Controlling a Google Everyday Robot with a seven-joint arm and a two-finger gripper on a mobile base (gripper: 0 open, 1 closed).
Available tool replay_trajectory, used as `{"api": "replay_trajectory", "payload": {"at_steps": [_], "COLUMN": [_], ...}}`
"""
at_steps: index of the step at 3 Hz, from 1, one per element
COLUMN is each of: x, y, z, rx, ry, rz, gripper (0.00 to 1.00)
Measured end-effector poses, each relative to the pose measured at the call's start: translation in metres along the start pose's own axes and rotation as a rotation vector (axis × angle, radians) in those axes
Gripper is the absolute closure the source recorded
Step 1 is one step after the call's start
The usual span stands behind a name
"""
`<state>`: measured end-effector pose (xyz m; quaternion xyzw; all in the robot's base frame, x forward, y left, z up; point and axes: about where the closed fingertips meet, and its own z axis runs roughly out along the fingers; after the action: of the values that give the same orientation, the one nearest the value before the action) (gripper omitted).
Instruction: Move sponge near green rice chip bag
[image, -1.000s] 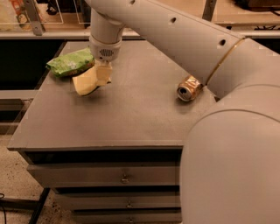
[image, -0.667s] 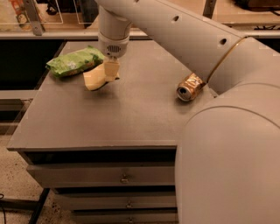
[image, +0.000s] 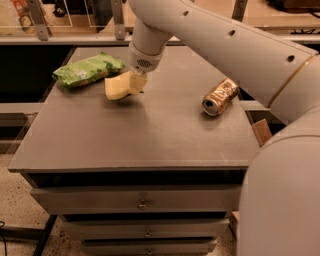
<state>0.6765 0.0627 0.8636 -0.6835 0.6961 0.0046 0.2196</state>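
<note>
The pale-yellow sponge (image: 115, 89) sits tilted just above the grey table top (image: 150, 135), right of the green rice chip bag (image: 87, 70). The bag lies at the table's back left, and a narrow gap separates it from the sponge. My gripper (image: 136, 84) comes down from the white arm and is opening at the sponge's right edge. Its pale-yellow fingers (image: 139, 80) blend with the foam. A shadow lies under the sponge.
A gold drink can (image: 220, 96) lies on its side at the table's right. Drawers (image: 142, 202) run below the table's front edge. Shelving and metal posts (image: 117, 20) stand behind the table. My white arm (image: 225, 45) spans the upper right.
The gripper and the sponge have moved together a little to the right, away from the bag. The bag and the can have not moved.
</note>
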Motion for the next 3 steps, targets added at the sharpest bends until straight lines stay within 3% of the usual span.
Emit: {"api": "replay_trajectory", "payload": {"at_steps": [1,2,3], "x": [-0.009,-0.026,-0.043], "y": [-0.016,-0.035,-0.049], "z": [0.017,0.031,0.037], "rx": [0.07,0.106,0.107], "ry": [-0.132,-0.213,-0.221], "rz": [0.024,0.009,-0.005], "gripper": [0.36,0.13,0.0]}}
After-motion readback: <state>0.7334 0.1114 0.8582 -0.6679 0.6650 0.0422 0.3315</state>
